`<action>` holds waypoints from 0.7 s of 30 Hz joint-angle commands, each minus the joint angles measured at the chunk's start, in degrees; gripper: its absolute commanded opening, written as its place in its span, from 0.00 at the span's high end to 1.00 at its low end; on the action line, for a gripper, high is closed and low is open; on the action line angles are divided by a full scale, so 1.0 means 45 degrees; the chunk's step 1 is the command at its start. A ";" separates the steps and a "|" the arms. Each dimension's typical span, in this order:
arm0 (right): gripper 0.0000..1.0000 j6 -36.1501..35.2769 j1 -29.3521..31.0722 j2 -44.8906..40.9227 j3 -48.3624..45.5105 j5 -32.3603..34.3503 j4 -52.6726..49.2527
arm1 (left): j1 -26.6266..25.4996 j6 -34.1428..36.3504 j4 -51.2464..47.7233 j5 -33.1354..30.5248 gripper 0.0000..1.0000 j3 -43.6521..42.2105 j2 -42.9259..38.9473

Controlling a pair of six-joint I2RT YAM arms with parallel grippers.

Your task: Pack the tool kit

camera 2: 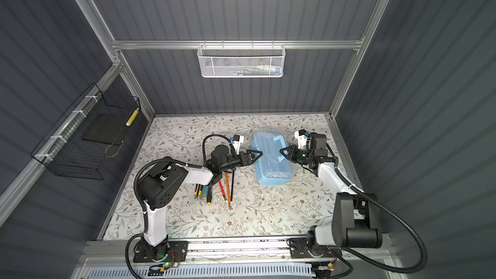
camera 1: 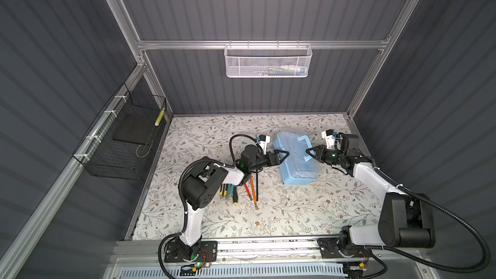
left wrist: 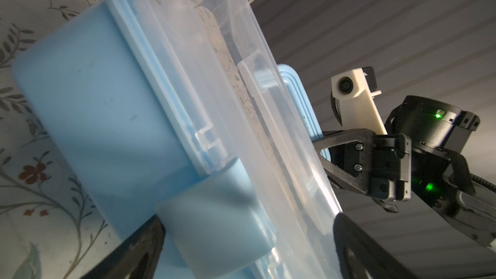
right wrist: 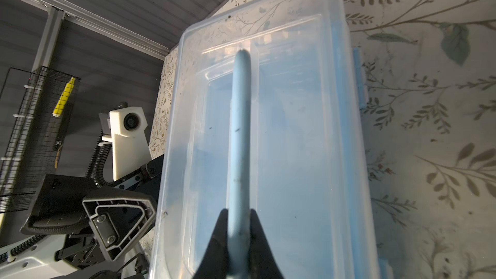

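The tool kit (camera 1: 298, 169) (camera 2: 271, 174), a light-blue box with a clear lid, lies on the floral table, shown in both top views. My right gripper (camera 1: 309, 153) (right wrist: 239, 226) is shut on its pale-blue handle (right wrist: 241, 130) (camera 1: 304, 146), which stands up from the lid. At the box's left side my left gripper (camera 1: 285, 155) (left wrist: 247, 237) is open, its jaws straddling the blue latch (left wrist: 214, 224). In the left wrist view the box (left wrist: 94, 108) fills the frame, and the lid lies down on the base.
Several pencils and screwdrivers (camera 1: 252, 187) lie on the table beside and under my left arm. A white mesh basket (camera 1: 268, 61) hangs on the back wall. A black wire basket (camera 1: 126, 135) hangs on the left wall with a yellow item in it.
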 commanded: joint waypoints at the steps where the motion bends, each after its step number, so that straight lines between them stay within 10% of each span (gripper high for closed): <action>1: 1.00 -0.1087 0.0402 0.0276 -0.0219 0.0442 -0.1077 | -0.0318 -0.0640 0.2085 0.1064 0.03 0.0133 -0.0299; 21: 1.00 -0.1295 0.0246 0.0912 -0.0335 0.0444 -0.0715 | -0.0007 0.0331 0.0890 0.0992 0.12 -0.0087 -0.2300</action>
